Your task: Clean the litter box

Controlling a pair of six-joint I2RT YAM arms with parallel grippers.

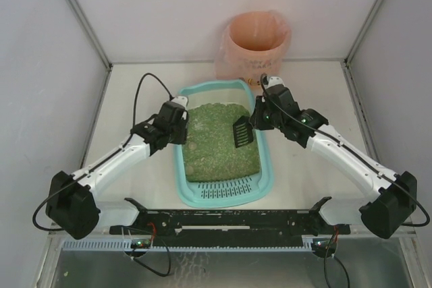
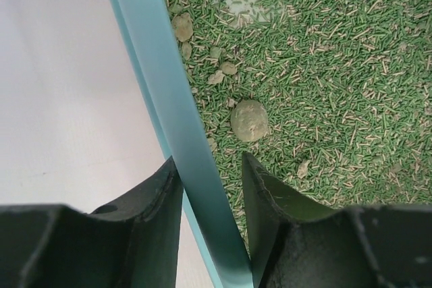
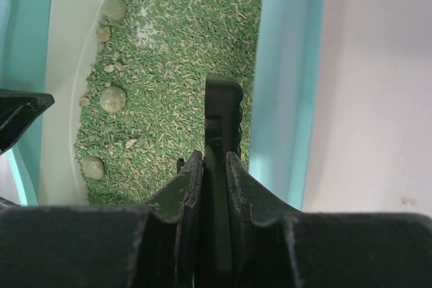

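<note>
Though cut off, left pincer [image 2: 209,160] spread astride the rim of the litter box [image 2: 152,65]; right pincer [image 3: 214,156] pinching the edge-on scoop [image 3: 223,106].

Left arm [image 1: 111,161], right arm [image 1: 344,154] angled inward; left pincer [image 2: 209,166] part-open (gap one side); right pincer [image 3: 214,160] clamped.

A large light-teal plastic litter box [image 1: 268,161], rectangular with rounded corners, lies flat at the middle of a white table [image 1: 135,99], its long side running from 12 to 6 o'clock. A slotted grate [image 1: 219,191] forms the 6 o'clock end. Green pellet litter [image 1: 216,146] fills the rest. Several rounded grey-green clumps [image 2: 250,119] lie along the 9 o'clock wall, just inside the rim [image 2: 169,99].
</note>
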